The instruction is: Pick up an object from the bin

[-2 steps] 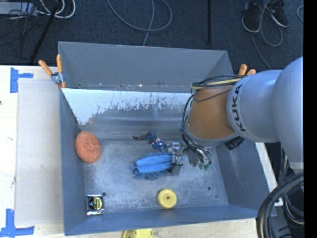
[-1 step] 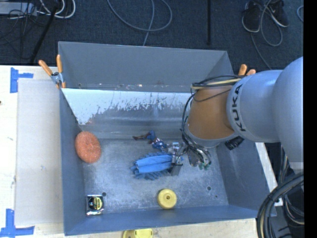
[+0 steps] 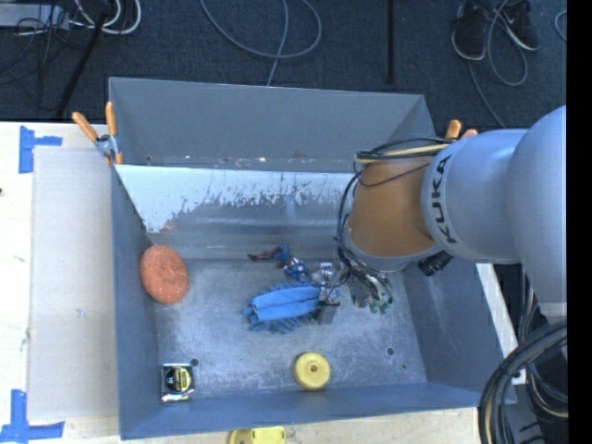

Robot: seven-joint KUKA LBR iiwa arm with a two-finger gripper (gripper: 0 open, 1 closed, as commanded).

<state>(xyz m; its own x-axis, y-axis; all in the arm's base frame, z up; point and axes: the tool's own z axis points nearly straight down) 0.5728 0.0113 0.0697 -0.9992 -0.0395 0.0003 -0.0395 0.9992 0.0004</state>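
Brush of blue bristles (image 3: pixel 280 306) lies near the middle of the bin (image 3: pixel 222 345), and I see the gripper (image 3: pixel 326 302) down at its right end, though I cannot tell whether it is released or clenched. Just behind the brush sits a small red-and-blue piece (image 3: pixel 277 255). Further out are a yellow disc (image 3: pixel 312 370) by the front wall, a tape measure (image 3: pixel 178 379) front left, and an orange ball (image 3: pixel 165 273) at the left wall.

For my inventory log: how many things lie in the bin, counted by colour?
Orange ball: 1
Blue brush: 1
Yellow disc: 1
Black-yellow tape measure: 1
Small dark thing: 1, unclear
Total: 5
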